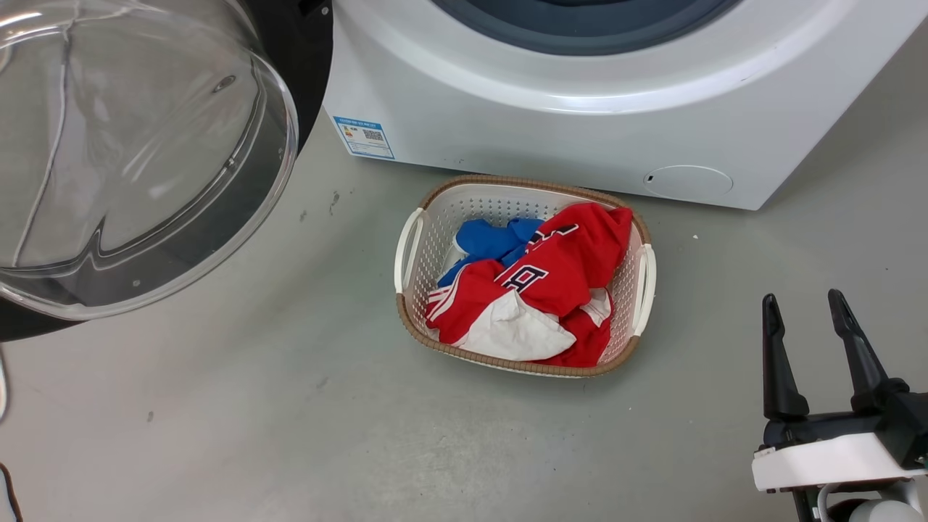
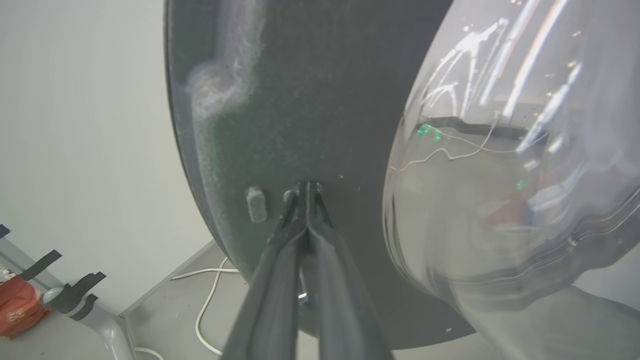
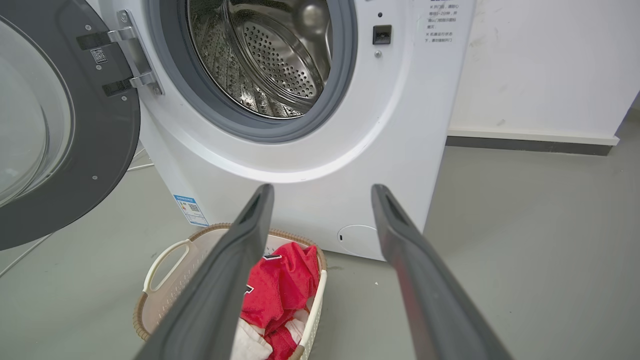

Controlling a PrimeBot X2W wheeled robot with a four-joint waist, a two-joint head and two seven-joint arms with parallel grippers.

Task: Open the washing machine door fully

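The washing machine door is swung out to the left of the white machine, its clear glass bowl bulging toward me inside a dark rim. A metal hinge joins it to the front beside the steel drum mouth. In the left wrist view my left gripper is shut, fingertips resting against the door's dark inner rim next to a small peg, left of the glass bowl. My right gripper hangs open and empty at the lower right, well away from the door, its fingers pointing at the machine's front.
A white laundry basket with red, blue and white clothes stands on the grey floor just before the machine. A small round white flap is low on the front. A white cable lies on the floor behind the door, near a wall.
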